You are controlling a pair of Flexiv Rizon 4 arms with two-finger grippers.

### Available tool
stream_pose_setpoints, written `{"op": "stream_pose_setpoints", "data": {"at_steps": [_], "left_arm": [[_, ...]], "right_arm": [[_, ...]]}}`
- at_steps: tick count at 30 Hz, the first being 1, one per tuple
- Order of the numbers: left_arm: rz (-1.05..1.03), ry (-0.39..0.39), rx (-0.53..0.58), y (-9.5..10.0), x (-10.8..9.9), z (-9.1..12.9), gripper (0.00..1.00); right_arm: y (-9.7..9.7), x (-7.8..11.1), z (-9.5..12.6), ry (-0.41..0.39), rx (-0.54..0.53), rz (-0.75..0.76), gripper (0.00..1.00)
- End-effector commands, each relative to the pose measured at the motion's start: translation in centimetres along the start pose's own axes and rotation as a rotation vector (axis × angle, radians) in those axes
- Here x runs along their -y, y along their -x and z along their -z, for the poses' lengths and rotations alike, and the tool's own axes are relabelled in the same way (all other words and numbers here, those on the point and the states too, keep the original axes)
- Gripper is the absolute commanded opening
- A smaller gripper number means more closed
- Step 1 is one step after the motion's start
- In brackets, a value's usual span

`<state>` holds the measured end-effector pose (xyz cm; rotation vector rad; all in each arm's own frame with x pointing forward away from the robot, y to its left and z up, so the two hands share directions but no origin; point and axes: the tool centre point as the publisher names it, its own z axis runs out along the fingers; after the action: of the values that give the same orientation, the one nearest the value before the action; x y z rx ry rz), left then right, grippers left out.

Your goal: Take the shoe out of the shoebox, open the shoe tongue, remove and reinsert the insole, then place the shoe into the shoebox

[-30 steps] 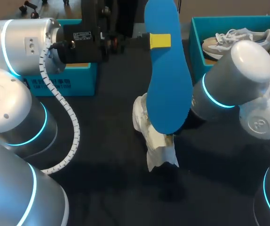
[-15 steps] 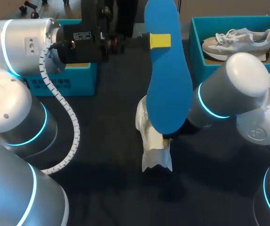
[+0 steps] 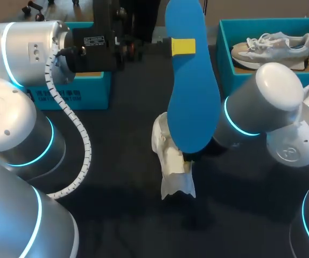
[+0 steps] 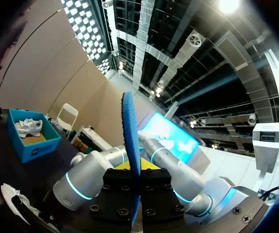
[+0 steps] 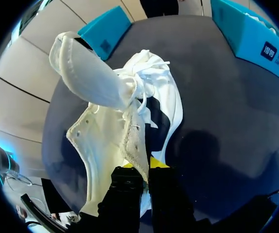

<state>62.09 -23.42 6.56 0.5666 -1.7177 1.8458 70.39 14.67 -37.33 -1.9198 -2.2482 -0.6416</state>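
Note:
My left gripper (image 3: 183, 47) is shut on a long blue insole (image 3: 191, 91) and holds it upright above the middle of the table. In the left wrist view the insole (image 4: 130, 141) stands edge-on between the fingers of the left gripper (image 4: 135, 171). Below the insole's lower end sits the white shoe (image 3: 171, 161), partly hidden by it. In the right wrist view my right gripper (image 5: 140, 166) is shut on the side wall of the white shoe (image 5: 125, 121), whose tongue (image 5: 83, 68) is folded up and outward. The teal shoebox (image 3: 225, 51) stands at the back right.
A beige and white sneaker (image 3: 273, 45) lies inside the shoebox at the back right. A second teal box (image 3: 74, 91) stands at the back left, behind my left arm. My right arm's elbow (image 3: 262, 105) hangs over the table between the shoebox and the shoe.
My right arm has shifted the white shoe a little to the left and toward the front of the table. The left arm and the insole have stayed still.

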Motion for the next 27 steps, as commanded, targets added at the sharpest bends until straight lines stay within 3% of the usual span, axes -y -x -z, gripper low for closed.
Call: {"op": "stream_pose_setpoints", "data": {"at_steps": [1, 3, 4, 7, 10, 18, 20, 27], "left_arm": [[-0.001, -0.003, -0.001, 0.0, -0.2, 0.0, 0.0], [-0.001, -0.003, -0.001, 0.0, -0.2, 0.0, 0.0], [-0.001, -0.003, -0.001, 0.0, -0.2, 0.0, 0.0], [-0.001, -0.003, -0.001, 0.0, -0.2, 0.0, 0.0], [-0.001, -0.003, -0.001, 0.0, -0.2, 0.0, 0.0], [-0.001, -0.003, -0.001, 0.0, -0.2, 0.0, 0.0], [-0.001, -0.003, -0.001, 0.0, -0.2, 0.0, 0.0], [-0.001, -0.003, -0.001, 0.0, -0.2, 0.0, 0.0]], "right_arm": [[0.3, 0.3, -0.6, -0.007, -0.013, -0.003, 0.0], [0.4, 0.4, -0.6, -0.015, -0.007, -0.001, 0.0], [0.4, 0.4, -0.6, -0.017, -0.006, 0.001, 0.2], [0.4, 0.3, -0.4, -0.023, -0.009, 0.01, 0.49], [0.4, 0.1, 0.2, -0.022, -0.01, 0.014, 1.0], [0.1, 0.4, 2.8, -0.035, -0.099, -0.047, 1.0], [0.1, 0.2, 3.8, 0.001, -0.17, -0.04, 1.0], [0.1, 0.2, 3.8, 0.001, -0.17, -0.04, 1.0]]}}
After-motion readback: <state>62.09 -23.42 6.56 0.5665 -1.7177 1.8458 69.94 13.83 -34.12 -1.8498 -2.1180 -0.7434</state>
